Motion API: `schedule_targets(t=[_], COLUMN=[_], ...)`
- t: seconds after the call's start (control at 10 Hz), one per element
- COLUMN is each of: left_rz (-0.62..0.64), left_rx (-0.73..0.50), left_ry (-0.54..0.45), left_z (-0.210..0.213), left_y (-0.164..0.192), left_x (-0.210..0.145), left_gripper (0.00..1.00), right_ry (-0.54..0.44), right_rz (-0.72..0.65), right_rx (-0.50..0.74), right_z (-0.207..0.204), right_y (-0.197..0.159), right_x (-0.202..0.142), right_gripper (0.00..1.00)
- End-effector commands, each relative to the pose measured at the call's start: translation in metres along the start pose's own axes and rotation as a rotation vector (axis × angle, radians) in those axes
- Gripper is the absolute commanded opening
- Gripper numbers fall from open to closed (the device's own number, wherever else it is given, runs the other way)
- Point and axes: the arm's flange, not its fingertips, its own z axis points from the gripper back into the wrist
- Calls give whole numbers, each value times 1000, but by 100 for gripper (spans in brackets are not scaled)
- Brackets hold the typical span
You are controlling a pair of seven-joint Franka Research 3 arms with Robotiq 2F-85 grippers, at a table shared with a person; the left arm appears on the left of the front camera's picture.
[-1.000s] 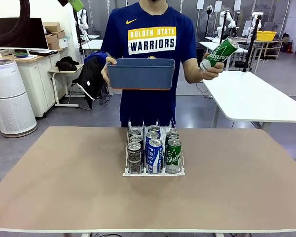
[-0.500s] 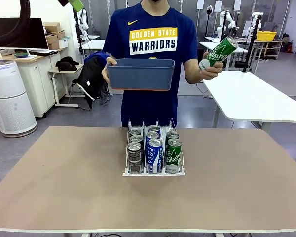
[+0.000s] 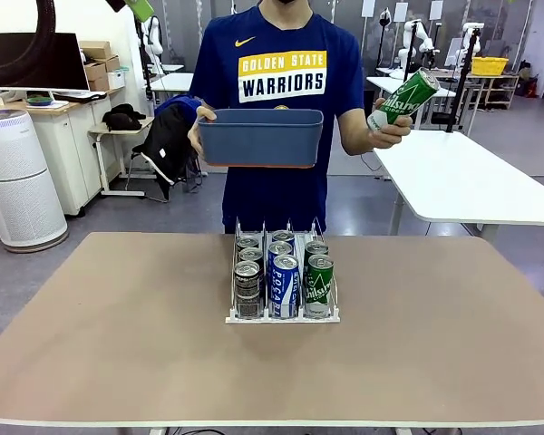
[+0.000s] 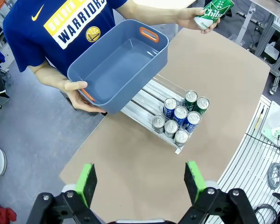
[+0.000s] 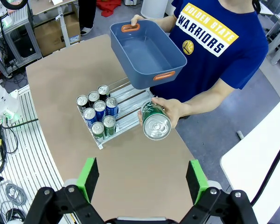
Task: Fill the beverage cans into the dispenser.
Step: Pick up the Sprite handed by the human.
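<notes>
Green pads stand far apart on the left gripper [image 4: 141,184], its jaws spread wide with nothing between them, and the right gripper [image 5: 143,181] hangs just as wide and equally bare. Both hover high over the brown table [image 3: 118,344] and look down on it. Ahead of the left gripper, slightly toward the pad on the picture's right, sits the dispenser [image 4: 144,100], well apart from the fingers [image 4: 86,183]. Its near end is packed with upright cans while the far stretch of its lanes lies bare. Seen from the front, the black cans [image 3: 247,290] fill one outer lane, the blue cans [image 3: 285,288] the middle lane and the green cans [image 3: 318,283] the other outer lane. There seem to be three black, three blue and two green, though the rear ones are partly hidden in that view. Farther out from the left gripper than the dispenser, a person's hand [image 4: 79,93] grips the rim of a blue-grey tub [image 4: 121,65] with orange handles, holding it in the air above the bare end of the lanes; its inside looks bare. Ahead of the right gripper, between the lines of its two pads, the person's other hand [image 5: 170,109] holds a single green can [image 5: 155,122], tilted, its silver top turned toward that gripper. This held can is near the dispenser's bare end in the right wrist view, but is raised off the table.
</notes>
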Motion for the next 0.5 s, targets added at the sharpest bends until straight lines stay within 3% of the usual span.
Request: schedule_targets(t=[0.0,0.4], left_rz=[0,0], left_rx=[1,1], left_ry=[0,0], left_z=[2,2], left_y=[-1,-1], left_x=[-2,-2], left_gripper=[100,100], right_ry=[-3,-3], right_rz=[-1,-1], right_rx=[2,2], right_z=[0,0], right_y=[1,1], right_x=[0,0], right_gripper=[100,100])
